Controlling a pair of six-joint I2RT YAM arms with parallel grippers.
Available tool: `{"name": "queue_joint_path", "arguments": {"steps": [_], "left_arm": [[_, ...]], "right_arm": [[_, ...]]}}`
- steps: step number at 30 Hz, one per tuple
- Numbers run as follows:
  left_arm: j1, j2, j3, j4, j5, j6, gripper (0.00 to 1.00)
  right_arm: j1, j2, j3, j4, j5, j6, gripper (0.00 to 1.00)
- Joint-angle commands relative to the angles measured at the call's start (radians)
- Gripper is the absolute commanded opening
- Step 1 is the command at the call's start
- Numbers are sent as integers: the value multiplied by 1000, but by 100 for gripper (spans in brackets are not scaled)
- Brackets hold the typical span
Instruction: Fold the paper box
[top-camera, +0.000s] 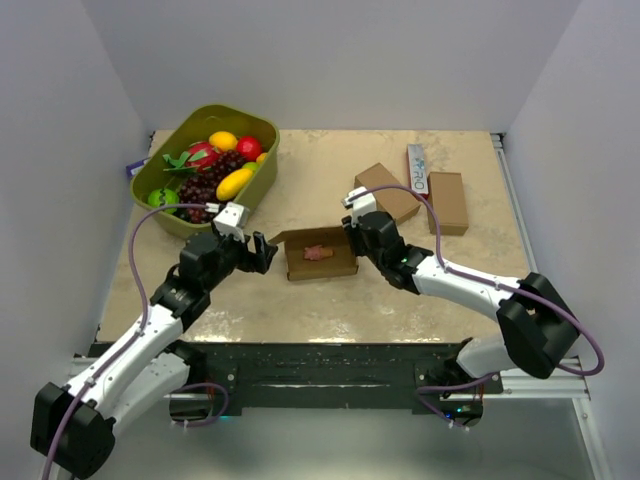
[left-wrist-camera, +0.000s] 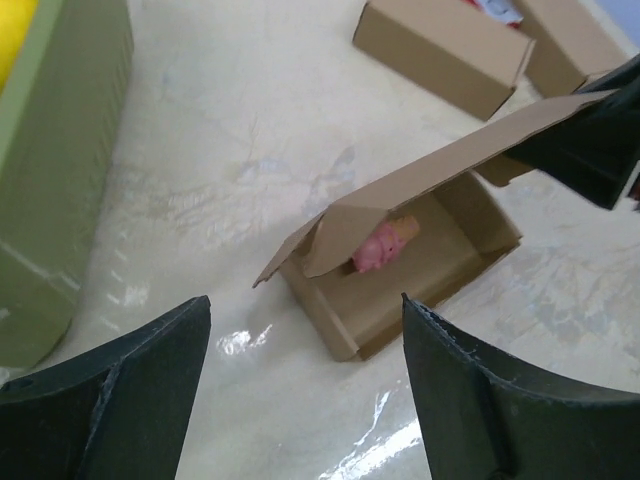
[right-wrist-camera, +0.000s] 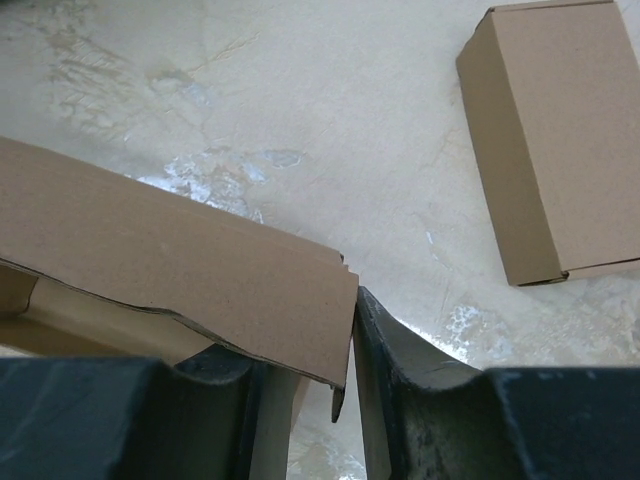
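My left hand (left-wrist-camera: 305, 320) gapes empty; right hand (right-wrist-camera: 305, 360) pinches the paper box (left-wrist-camera: 390, 305) by its half-raised lid, pink toy (left-wrist-camera: 383, 245) inside.

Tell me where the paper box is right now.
In the top view the paper box sits mid-table, between the left fingers, open, and the right fingers, pinching its lid; the green fruit basket lies beyond to the left.

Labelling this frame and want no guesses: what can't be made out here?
- Pink item in the paper box: too small in the top view; half hidden by the side flap in the left wrist view.
- Printed carton, its lettering: too small in the top view.
- Box interior, right wrist view: covered by the lid.
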Motion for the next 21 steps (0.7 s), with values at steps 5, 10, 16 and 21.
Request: {"name": "queue_joint_path", "arguments": {"steps": [5,10,16,21], "left_arm": [[-17,77,-40,135,-152,-1,81],[-19,163,-44,180,-149,28,79],[-19,191,-79,290,-97,72,75],[-19,227,-96,374,-60,91,73]], "right_arm": [[-5,-1,36,-27,-48,-1,31],[-6,-4,39,-40,-63,-1,30],[-6,1,51,-66,-62,13,29],[-8,11,69,-98,-57,26,26]]}}
